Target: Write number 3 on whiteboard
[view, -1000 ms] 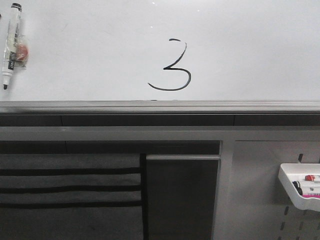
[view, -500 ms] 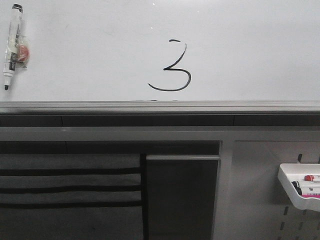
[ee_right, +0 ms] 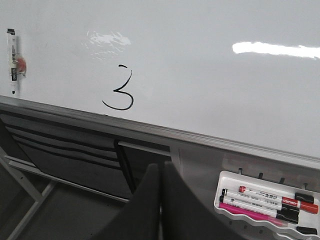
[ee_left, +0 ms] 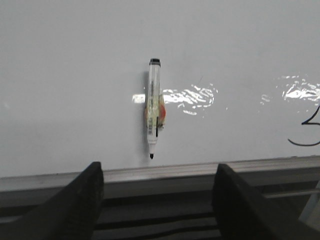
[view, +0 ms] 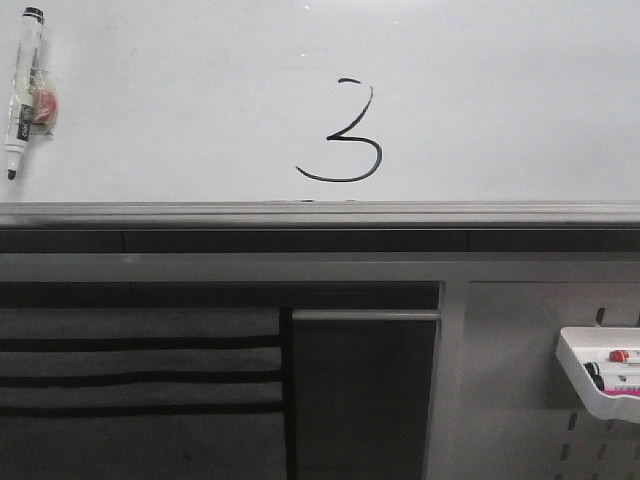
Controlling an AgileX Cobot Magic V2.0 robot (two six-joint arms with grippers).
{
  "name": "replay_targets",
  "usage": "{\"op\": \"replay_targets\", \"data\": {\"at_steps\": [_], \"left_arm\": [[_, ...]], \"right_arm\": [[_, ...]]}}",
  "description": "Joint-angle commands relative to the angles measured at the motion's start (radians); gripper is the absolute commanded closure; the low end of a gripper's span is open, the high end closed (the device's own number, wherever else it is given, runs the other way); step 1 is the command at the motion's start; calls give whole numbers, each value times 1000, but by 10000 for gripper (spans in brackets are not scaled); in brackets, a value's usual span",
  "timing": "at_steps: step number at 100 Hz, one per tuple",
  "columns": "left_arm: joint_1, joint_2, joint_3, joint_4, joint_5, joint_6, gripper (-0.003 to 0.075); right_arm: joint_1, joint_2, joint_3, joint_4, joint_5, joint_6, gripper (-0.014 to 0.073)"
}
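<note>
Front view first: the number 3 (view: 342, 132) is drawn in thin black on the whiteboard (view: 500, 100), roughly centre, its bottom loop curling just above the dark grey ledge (view: 320, 215). A marker (view: 22, 92) sticks upright on the board far over at the left edge, tip down, uncapped from what I can tell, with something reddish taped or clipped to its side. Lower right there's a white tray (view: 600, 385) with a couple more markers. No arm shows in this view.

Left wrist view: the left claw (ee_left: 159, 200) is released, its two dark fingers spread wide and holding nothing, aimed straight at that same marker (ee_left: 154, 107). The marker hangs apart from the claw, its tip just above the ledge (ee_left: 160, 172). A sliver of the digit (ee_left: 306, 131) peeks in at the edge.

Right wrist view: the right claw (ee_right: 161, 210) is clenched, fingers pressed together with nothing between them. The 3 (ee_right: 120, 89) is well away from it, and the tray (ee_right: 267, 202) sits close by with red, black and pink markers lying in it.

My take: the writing looks done and the marker looks parked, so the step in hand is just backing off cleanly. I'd pull the left arm straight back from the board, not sideways, so a finger doesn't knock the marker loose or smear the ink. Leave the digit alone, it reads fine.
</note>
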Motion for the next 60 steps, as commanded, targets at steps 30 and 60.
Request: {"op": "replay_targets", "data": {"at_steps": [30,60], "left_arm": [[12,-290,198,152,-247,-9,523],[12,-341,252,111,-259,-20,738]], "right_arm": [[-7,12,-20,-11,-82,0,668],[-7,12,-20,-11,-82,0,668]]}}
